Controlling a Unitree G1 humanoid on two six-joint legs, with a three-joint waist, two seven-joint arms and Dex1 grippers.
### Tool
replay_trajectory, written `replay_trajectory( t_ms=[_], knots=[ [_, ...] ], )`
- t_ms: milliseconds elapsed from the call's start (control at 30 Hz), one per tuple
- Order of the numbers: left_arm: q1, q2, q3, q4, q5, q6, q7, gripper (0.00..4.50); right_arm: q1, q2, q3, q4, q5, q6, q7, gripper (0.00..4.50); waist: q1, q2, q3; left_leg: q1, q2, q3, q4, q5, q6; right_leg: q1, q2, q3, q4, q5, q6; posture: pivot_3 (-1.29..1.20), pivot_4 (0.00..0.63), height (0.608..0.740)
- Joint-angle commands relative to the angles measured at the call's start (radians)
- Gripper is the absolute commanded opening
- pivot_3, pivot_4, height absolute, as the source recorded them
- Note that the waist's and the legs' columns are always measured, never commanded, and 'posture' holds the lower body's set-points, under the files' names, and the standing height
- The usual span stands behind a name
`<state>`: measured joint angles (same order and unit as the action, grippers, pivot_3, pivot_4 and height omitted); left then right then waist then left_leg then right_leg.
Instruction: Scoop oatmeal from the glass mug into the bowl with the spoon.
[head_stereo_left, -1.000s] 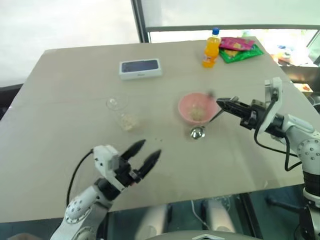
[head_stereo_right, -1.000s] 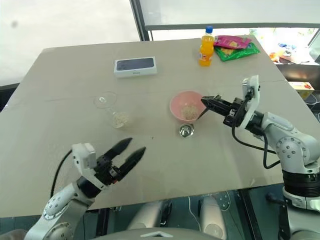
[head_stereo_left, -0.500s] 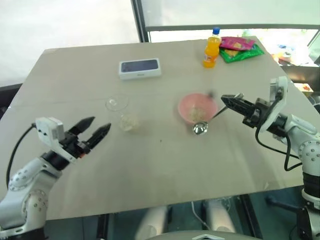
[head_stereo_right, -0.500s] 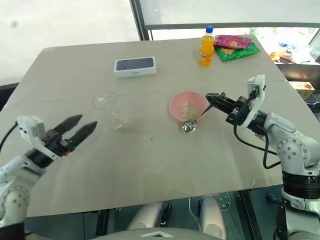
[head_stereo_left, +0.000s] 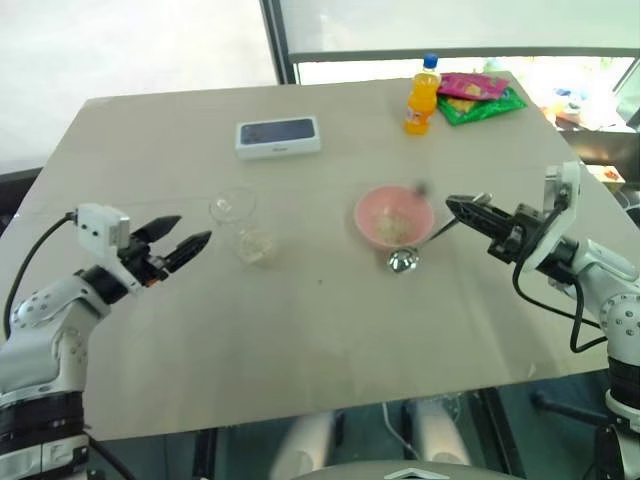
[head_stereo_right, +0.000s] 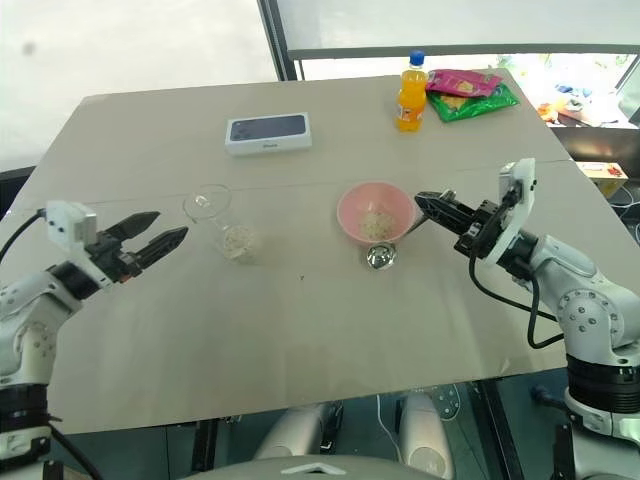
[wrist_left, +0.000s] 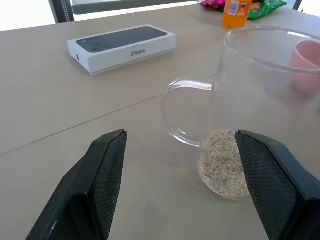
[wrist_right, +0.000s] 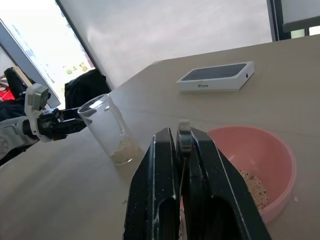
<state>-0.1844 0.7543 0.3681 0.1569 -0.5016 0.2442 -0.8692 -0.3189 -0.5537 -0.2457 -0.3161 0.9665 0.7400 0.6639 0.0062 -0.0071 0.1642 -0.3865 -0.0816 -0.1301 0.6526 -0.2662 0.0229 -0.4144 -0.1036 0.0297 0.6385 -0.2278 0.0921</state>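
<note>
Oatmeal (wrist_left: 223, 165) thinly covers the clear glass mug (head_stereo_left: 248, 229) bottom; right hand (head_stereo_left: 462, 210) clenches the spoon (head_stereo_left: 412, 252), left hand (head_stereo_left: 182, 238) spread

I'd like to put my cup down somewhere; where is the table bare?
Bare: the near stretch in front of the glass mug and bowl, and the far left corner beside the phone box. Crowded: the far right corner, with bottle and snack packets.

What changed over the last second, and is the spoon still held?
The left pincer swung out to the robot's left, open, and now points at the glass mug. The right pincer kept its grip on the spoon, whose end shifted slightly. Mug, bowl and oatmeal stayed put.
</note>
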Motion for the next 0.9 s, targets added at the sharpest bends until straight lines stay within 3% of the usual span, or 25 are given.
replay_trajectory(
  t_ms=[33,600,900],
  knots=[
    [-0.066,-0.005,-0.029,0.075,0.071,-0.075,0.022,3.58,0.0,0.0,-0.026,-0.038,0.012,-0.024,0.003,0.0,-0.002,0.0,0.0,0.0,0.0,0.0,0.0,0.0,0.0,0.0,0.0,0.0,0.0,0.0,0.0,0.0,0.15,0.74],
    [-0.309,-0.088,-0.095,0.407,0.176,-0.2,0.045,3.58,0.04,0.018,-0.022,-0.072,-0.004,-0.047,-0.017,0.0,-0.018,-0.001,0.0,0.0,-0.001,0.0,0.001,0.0,0.0,-0.001,0.0,0.0,0.003,0.0,0.0,0.0,0.15,0.74],
    [-0.347,-0.154,-0.112,0.458,0.173,-0.23,0.031,3.58,0.05,0.025,-0.019,-0.086,-0.012,-0.055,-0.022,0.0,-0.019,-0.001,0.0,0.0,-0.001,0.0,0.002,0.0,0.0,-0.001,0.0,0.0,0.003,0.0,0.0,0.0,0.15,0.74]
  ],
)
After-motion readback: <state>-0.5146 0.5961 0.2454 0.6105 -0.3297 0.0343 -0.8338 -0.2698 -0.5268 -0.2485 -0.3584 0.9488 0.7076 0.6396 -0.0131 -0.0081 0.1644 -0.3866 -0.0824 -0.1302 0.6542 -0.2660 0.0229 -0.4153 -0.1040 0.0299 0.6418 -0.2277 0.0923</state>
